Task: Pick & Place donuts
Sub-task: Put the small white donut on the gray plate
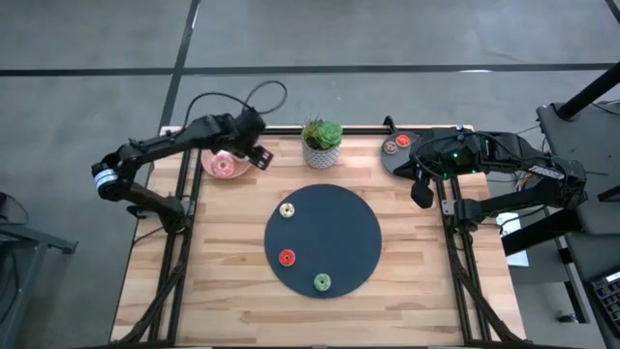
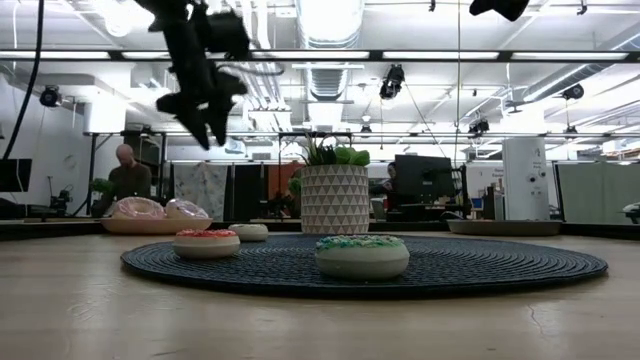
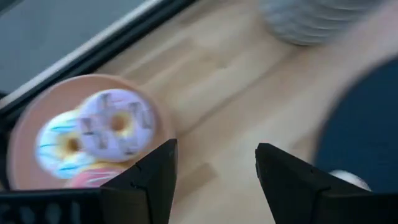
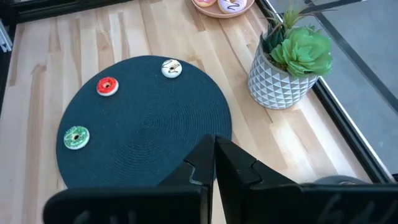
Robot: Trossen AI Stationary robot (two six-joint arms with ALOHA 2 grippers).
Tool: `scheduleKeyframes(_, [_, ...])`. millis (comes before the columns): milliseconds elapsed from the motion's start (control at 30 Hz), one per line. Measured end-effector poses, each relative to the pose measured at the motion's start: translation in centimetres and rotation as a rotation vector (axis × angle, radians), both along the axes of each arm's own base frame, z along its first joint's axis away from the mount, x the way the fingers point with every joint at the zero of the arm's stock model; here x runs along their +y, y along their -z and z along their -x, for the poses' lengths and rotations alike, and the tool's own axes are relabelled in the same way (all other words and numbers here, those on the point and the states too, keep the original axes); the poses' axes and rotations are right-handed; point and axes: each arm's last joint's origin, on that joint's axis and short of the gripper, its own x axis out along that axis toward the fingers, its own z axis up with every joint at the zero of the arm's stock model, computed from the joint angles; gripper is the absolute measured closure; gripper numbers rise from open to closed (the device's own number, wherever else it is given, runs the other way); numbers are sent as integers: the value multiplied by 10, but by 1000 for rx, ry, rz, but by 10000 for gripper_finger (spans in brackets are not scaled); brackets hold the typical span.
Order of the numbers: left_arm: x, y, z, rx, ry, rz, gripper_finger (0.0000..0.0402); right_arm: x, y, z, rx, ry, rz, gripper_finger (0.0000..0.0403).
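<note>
From above, my left gripper (image 1: 254,145) hung over the back left corner of the table (image 1: 232,291), right by the pink plate (image 1: 211,167) with the frosted donuts (image 1: 225,167) on it, fingers spread and holding nothing. My right gripper (image 1: 423,194) was parked at the right edge, near the grey plate (image 1: 391,160) that carried a couple of tiny donuts (image 1: 396,144). The dark round mat (image 1: 329,233) sat mid-table with a cream donut (image 1: 287,209), a red donut (image 1: 287,257) and a green donut (image 1: 322,282) on it, all well apart. A potted plant (image 1: 322,143) stood behind the mat.

At table height, my left gripper (image 2: 205,115) was up in the air above the pink plate (image 2: 150,225), clear of it. The green donut (image 2: 361,256) was nearest, the red one (image 2: 206,243) to its left, the cream one (image 2: 249,232) further back. A person (image 2: 125,178) was visible in the room behind.

My left wrist cam showed my fingers (image 3: 152,180) apart, nothing between them, with the purple-white donut (image 3: 116,124), a white and blue one (image 3: 62,146) and the edge of a pink one (image 3: 93,174) crowded on the plate (image 3: 25,124).

My right wrist cam showed my fingers (image 4: 233,165) pressed together, empty, over the near edge of the mat (image 4: 149,130).
</note>
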Motion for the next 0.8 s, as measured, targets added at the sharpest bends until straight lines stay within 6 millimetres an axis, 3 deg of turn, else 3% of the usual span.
scheduleKeyframes(200, [-44, -4, -26, -62, 111, 7, 213, 0, 2, 0, 11, -6, 5, 394])
scheduleKeyframes(467, [-101, -4, -43, -84, 307, 22, 213, 0, 4, -1, 24, -13, 11, 394])
scheduleKeyframes(800, [-131, -8, -52, -163, 412, 13, 213, 0, 4, 0, 30, -38, 38, 394])
